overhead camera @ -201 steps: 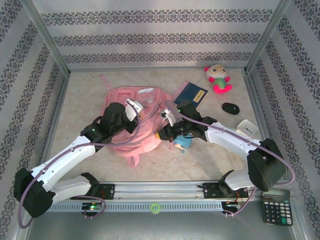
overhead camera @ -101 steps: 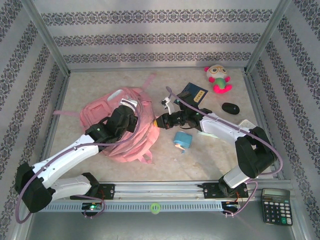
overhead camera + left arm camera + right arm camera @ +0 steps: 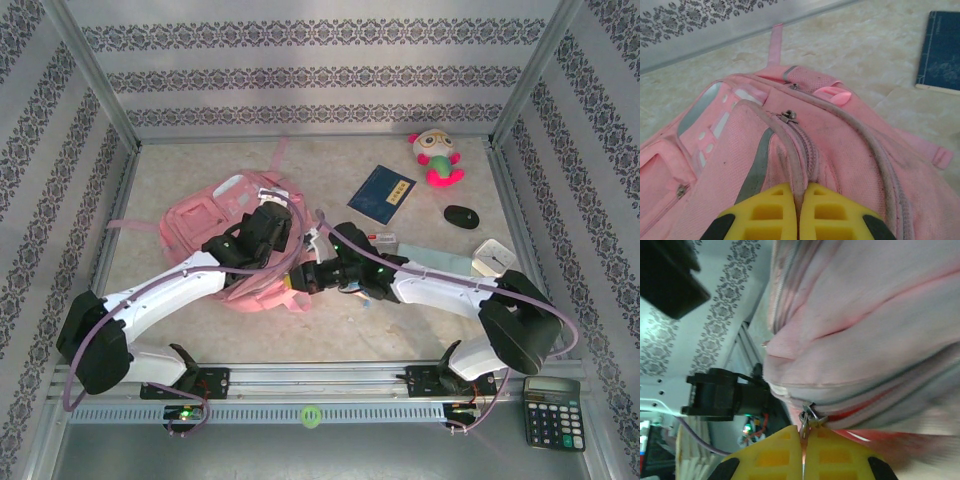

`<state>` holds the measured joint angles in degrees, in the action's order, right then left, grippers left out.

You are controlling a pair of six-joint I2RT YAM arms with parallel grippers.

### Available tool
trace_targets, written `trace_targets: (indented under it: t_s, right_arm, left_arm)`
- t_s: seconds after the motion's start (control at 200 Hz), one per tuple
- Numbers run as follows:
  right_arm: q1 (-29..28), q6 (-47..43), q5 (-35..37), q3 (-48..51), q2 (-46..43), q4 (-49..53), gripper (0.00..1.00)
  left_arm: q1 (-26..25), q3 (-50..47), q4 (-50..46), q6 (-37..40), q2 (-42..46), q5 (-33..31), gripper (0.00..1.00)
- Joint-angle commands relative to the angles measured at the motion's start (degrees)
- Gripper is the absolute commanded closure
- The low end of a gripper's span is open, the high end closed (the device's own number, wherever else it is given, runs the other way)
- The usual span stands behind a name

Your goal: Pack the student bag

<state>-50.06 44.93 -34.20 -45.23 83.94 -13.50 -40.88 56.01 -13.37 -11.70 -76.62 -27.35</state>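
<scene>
The student bag (image 3: 215,225) is a pink backpack lying left of centre on the table. My left gripper (image 3: 278,226) rests on the bag's right side. In the left wrist view it (image 3: 800,194) is shut on the bag's raised pink zip seam (image 3: 792,155), with a zip pull (image 3: 787,116) further along the seam. My right gripper (image 3: 303,277) sits at the bag's near right corner. In the right wrist view it (image 3: 804,434) is shut on a metal zip pull (image 3: 807,416) at the edge of the pink fabric (image 3: 865,305).
A blue notebook (image 3: 381,193), a plush toy (image 3: 437,157), a black mouse (image 3: 461,216) and a white clock (image 3: 494,256) lie at the right. A pale flat sheet (image 3: 440,262) lies under the right arm. A calculator (image 3: 553,412) sits off the table's near right corner.
The bag has shifted and turned on the table. My right gripper has moved down and left to the bag's near right corner, and the left gripper has turned, still over the bag.
</scene>
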Motion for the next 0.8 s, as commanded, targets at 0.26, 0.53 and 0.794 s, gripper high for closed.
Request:
trace_targets:
  t_s: [0.26,0.53,0.794]
  right_arm:
    - [-2.6,12.6,8.9,4.9,-2.2,-14.9,0.48]
    - [5.4,16.3,20.8,12.1,-15.7,-4.6,0.19]
    - [7.5,18.7,15.6,7.2,-11.9,-3.9,0.18]
  left_arm:
    - [2.7,-8.3,17.6,10.6,9.2,24.1,1.00]
    - [12.6,-12.3,18.2,17.0,16.7,48.4,1.00]
    - [18.0,-11.4,15.8,22.0,17.6,62.4,1.00]
